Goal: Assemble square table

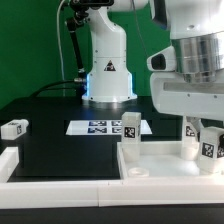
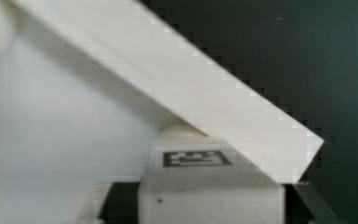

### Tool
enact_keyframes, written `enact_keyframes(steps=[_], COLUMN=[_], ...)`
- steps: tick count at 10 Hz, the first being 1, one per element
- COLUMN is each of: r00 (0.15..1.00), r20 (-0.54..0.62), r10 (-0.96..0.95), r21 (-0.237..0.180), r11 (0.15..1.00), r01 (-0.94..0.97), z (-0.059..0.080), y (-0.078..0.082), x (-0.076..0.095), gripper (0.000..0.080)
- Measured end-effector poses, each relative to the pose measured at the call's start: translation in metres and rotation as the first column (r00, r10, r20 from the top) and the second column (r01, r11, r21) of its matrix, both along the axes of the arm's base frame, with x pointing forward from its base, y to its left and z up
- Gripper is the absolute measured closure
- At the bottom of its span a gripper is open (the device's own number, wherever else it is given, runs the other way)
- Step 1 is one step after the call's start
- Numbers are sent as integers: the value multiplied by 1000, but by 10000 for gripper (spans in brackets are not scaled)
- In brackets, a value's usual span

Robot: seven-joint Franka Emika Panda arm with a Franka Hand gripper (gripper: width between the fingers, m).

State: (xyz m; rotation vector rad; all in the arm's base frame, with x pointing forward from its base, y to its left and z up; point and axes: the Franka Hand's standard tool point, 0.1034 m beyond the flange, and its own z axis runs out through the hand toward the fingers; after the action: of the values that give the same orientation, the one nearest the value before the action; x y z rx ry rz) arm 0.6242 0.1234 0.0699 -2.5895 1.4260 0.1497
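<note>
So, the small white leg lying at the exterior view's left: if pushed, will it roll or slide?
The leg looks like solid plastic, so it is probably stiff and light. It lies on its side; if rounded, it may roll. The black table looks smooth, so it could also slide.

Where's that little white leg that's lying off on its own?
The lone leg lies on the black table at the exterior view's far left, well apart from the marker board.
</note>
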Motion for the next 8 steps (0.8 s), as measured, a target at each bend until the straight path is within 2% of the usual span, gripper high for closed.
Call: enact_keyframes(steps=[4, 5, 8], r00=[975, 905, 924], r20=[-42, -71, -39], r10=[-219, -419, -379], r21=[16, 49, 63], r11=[975, 905, 922], r01=[220, 423, 381], z=[-1, -1, -2], y=[3, 2, 0], x=[0, 3, 3], gripper=[507, 507, 507])
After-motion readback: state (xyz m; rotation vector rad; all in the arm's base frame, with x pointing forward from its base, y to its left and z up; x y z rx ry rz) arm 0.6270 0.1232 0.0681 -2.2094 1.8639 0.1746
